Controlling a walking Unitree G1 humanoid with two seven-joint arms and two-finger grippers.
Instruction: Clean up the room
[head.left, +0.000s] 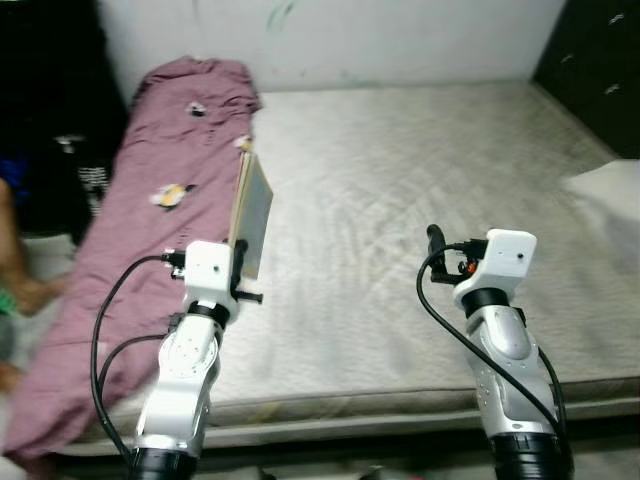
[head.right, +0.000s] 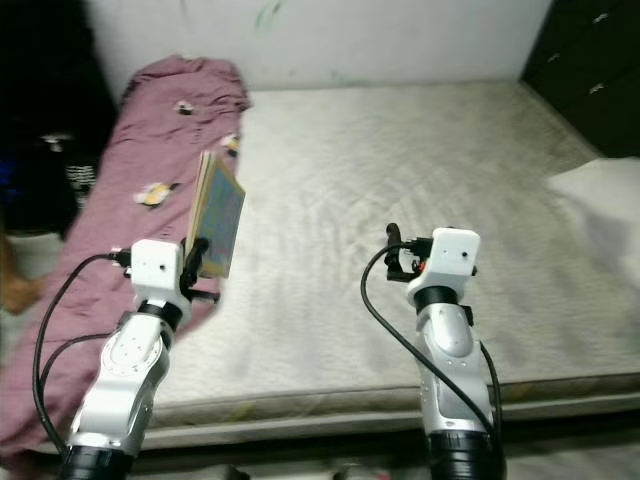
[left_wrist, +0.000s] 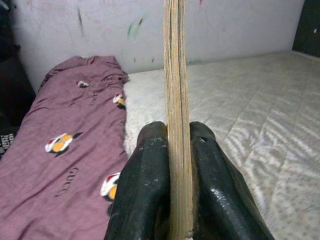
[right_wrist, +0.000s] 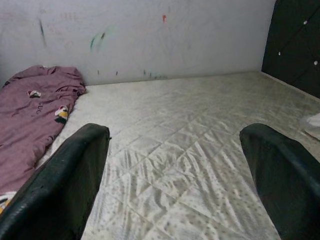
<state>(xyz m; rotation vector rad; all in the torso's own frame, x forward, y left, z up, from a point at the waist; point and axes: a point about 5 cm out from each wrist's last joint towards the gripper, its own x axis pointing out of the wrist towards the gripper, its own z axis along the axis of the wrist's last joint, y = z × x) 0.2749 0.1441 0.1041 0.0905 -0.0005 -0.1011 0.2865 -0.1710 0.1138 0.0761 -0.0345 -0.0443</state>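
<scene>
While the right hand (right_wrist: 175, 180) gapes wide above the mattress (head.left: 400, 200), the left hand (left_wrist: 172, 170) pinches an upright book (head.left: 252, 210).

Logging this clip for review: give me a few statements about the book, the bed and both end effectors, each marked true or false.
1. The left end effector is shut on a book. True.
2. The book lies flat on the mattress. False: it is held upright, on edge, above the bed.
3. The right end effector is open and holds nothing. True.
4. A purple blanket covers the bed's right side. False: it lies along the left side.
5. The blanket carries small printed figures. True.
</scene>
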